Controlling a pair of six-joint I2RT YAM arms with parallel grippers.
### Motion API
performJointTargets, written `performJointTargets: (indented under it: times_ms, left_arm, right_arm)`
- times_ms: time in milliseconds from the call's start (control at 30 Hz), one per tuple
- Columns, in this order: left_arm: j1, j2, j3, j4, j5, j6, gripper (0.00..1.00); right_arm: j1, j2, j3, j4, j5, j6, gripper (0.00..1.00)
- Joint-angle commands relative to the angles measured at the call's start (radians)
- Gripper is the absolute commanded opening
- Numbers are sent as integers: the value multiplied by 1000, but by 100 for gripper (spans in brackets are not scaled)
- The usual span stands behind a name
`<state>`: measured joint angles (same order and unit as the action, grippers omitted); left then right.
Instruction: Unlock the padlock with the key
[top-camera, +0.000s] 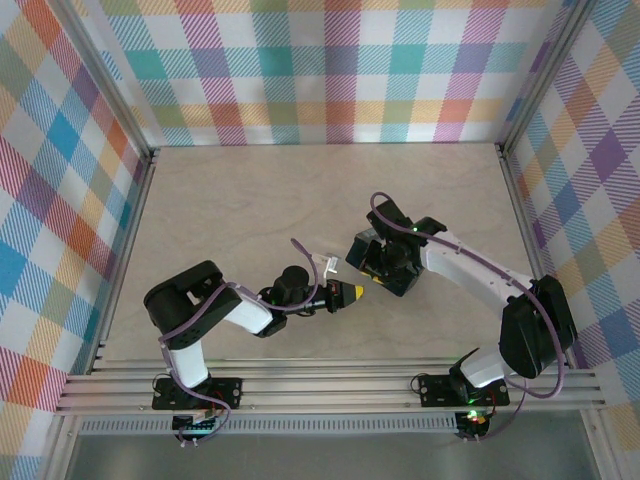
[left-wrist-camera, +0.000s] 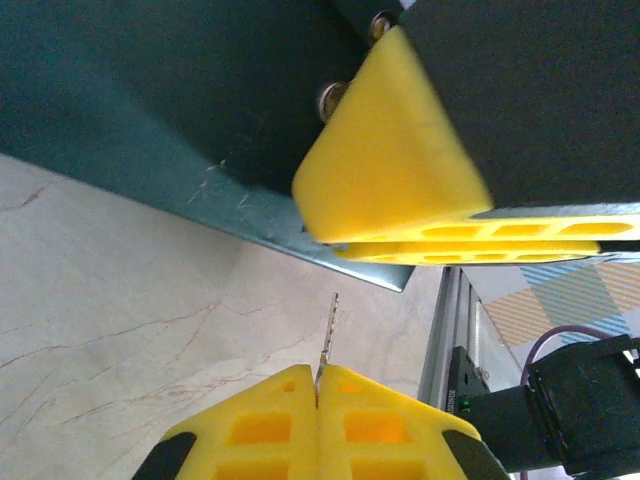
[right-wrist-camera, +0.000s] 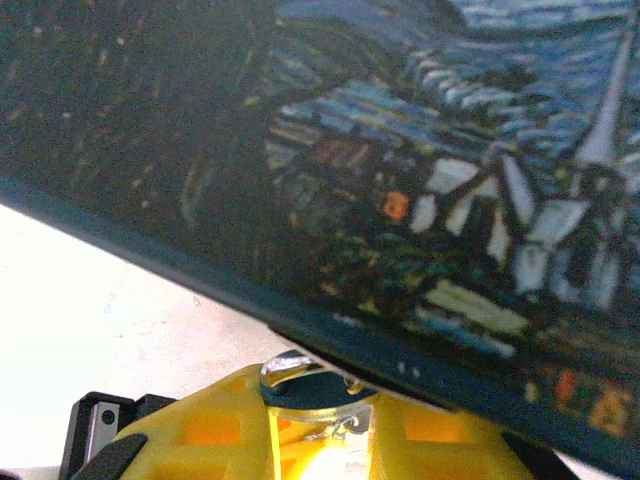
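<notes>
Looking down from above, I see both arms meeting just right of the middle of a beige, marble-veined table. It is boxed in by walls of bright checked cloth, with ribbed aluminium rails along the near edge. A small white piece sits by the left wrist; I cannot tell what it is. My left gripper has its blocky yellow fingers pressed fully together on the key, whose thin toothed metal blade sticks out past the tips, over bare table. Directly ahead of the blade, close but apart from it, stand a yellow wedge-shaped finger of the right gripper and a dark teal panel with a scratched metal edge, both in the key's way. From the right wrist, that panel shows a glossy painted night scene of a town, tilted across the view. Under it, the right gripper's fingers are closed most of the way on a shiny curved metal piece, the padlock as far as I can tell; its keyhole is hidden from me.
</notes>
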<state>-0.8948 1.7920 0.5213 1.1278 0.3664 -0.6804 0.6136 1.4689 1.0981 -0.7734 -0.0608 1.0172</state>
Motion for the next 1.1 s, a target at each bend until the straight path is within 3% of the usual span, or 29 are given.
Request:
performJointTargets:
  times_ms: [0, 1067]
  left_arm:
    - [-12, -23, 22, 12, -23, 30, 0]
    - [-12, 30, 30, 61, -50, 3, 0]
  right_arm:
    - [-10, -25, -17, 3, 3, 14, 0]
    - [-11, -22, -12, 9, -8, 18, 0]
